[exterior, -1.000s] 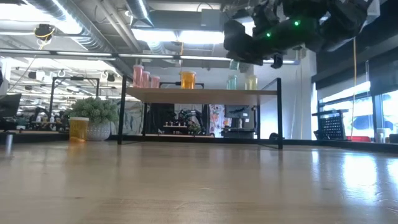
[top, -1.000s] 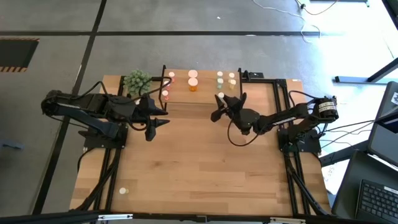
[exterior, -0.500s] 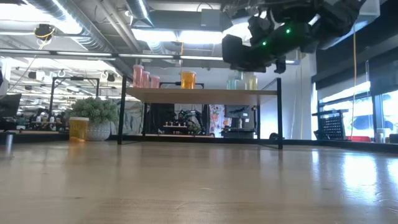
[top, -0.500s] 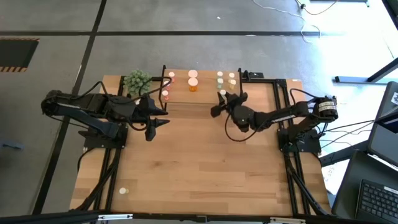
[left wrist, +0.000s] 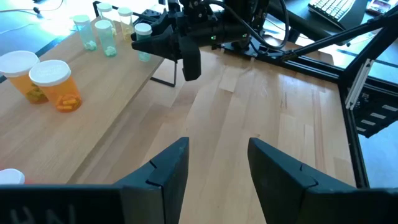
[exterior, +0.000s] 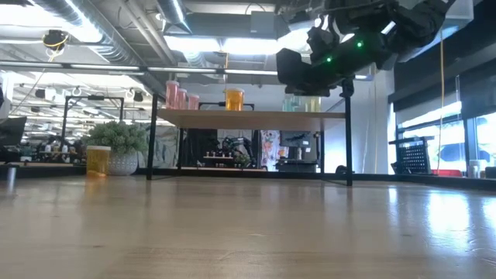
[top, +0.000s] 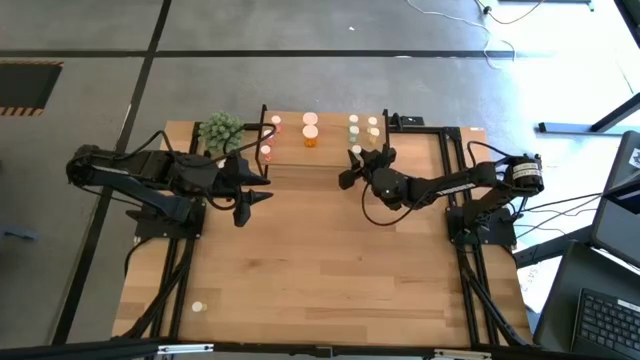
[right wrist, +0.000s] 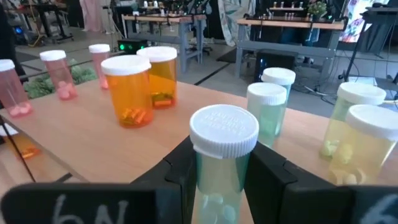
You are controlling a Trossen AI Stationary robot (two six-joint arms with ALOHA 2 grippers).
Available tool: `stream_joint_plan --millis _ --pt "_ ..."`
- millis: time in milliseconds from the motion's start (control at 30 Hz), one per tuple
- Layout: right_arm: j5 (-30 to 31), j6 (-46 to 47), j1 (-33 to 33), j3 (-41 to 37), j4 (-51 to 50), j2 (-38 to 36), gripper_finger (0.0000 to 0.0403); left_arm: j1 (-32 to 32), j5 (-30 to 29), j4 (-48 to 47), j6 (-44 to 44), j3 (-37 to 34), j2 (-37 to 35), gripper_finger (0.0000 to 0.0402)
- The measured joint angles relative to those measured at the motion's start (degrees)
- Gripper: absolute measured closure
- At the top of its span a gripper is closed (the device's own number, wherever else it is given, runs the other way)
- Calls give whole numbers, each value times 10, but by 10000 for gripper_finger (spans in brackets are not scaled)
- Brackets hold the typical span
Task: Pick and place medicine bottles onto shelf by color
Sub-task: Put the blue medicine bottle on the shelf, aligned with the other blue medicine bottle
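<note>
Carrying a green bottle point(right wrist: 222, 155) clamped between its fingers, right gripper point(top: 357, 160) sits over the shelf point(right wrist: 93, 143); it should lower it upright beside the other green bottles point(right wrist: 268, 106), clear of their caps. Left gripper point(top: 250, 188) waits apart, jaws open, empty

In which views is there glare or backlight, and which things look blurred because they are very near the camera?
Low view: bright ceiling lights behind the shelf leave the right end effector a dark silhouette, and the near tabletop is soft. Right wrist view: the nearest parts of the fingers are blurred. Left wrist view: window glare washes out the far corner.
</note>
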Motion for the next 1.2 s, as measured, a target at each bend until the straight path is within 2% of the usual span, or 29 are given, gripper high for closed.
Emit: stream_joint_plan --millis 767,1200 --pt "-44 -1 -18 1 -11 -1 294 0 0 0 0 0 0 242" --pt "-46 -3 -18 0 -12 0 257 0 0 0 1 0 0 242"
